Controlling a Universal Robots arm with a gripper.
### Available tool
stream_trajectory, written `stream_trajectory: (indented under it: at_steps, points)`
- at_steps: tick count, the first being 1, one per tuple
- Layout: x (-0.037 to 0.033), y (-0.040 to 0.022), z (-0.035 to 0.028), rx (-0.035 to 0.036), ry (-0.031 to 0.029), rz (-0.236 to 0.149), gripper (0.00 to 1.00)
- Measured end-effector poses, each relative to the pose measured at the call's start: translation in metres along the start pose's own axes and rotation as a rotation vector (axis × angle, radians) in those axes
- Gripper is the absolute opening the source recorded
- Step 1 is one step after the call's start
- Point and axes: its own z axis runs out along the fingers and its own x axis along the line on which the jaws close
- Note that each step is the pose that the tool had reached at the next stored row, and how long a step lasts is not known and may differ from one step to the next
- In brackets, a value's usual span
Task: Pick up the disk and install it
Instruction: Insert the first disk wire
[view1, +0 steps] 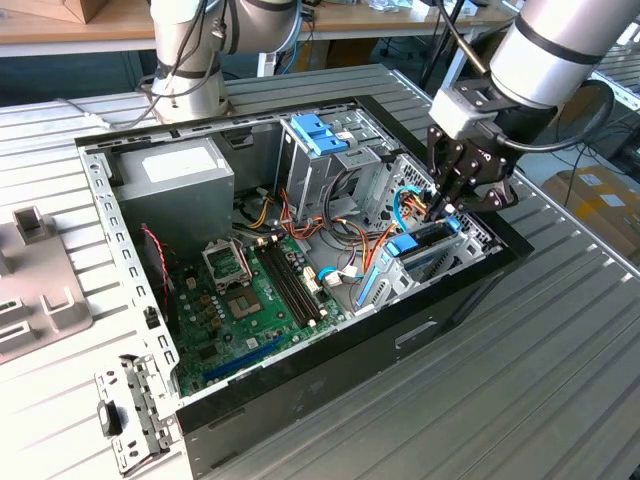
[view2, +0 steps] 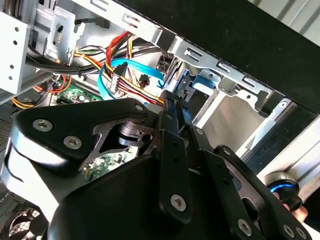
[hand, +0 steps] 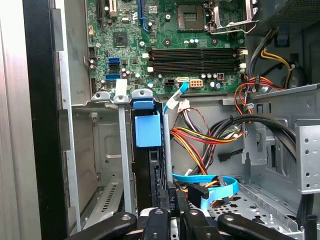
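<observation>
Disk (hand: 148, 150) stands edge-on in its drive bay, long axis running straight away from the gripper (hand: 171, 202), whose fingers pinch its near edge.

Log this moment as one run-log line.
stage: installing | pincer: shut on disk | disk: on edge in drive bay | location: computer case, exterior view's right

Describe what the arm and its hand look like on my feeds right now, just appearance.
In the exterior view the arm is a light-grey cylinder with a dark band, and black cables run alongside it. A pale-grey block joins it to the hand, a black linkage of angular plates. In the second wrist view the hand shows matte black links with silver screw heads and slim black fingers.
</observation>
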Motion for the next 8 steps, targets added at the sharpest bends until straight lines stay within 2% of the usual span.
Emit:
stream_trajectory:
  at_steps: [8]
  points:
    - [0.0028,-0.0014,0.0021,-0.0001,0.0002,0.000,0.17]
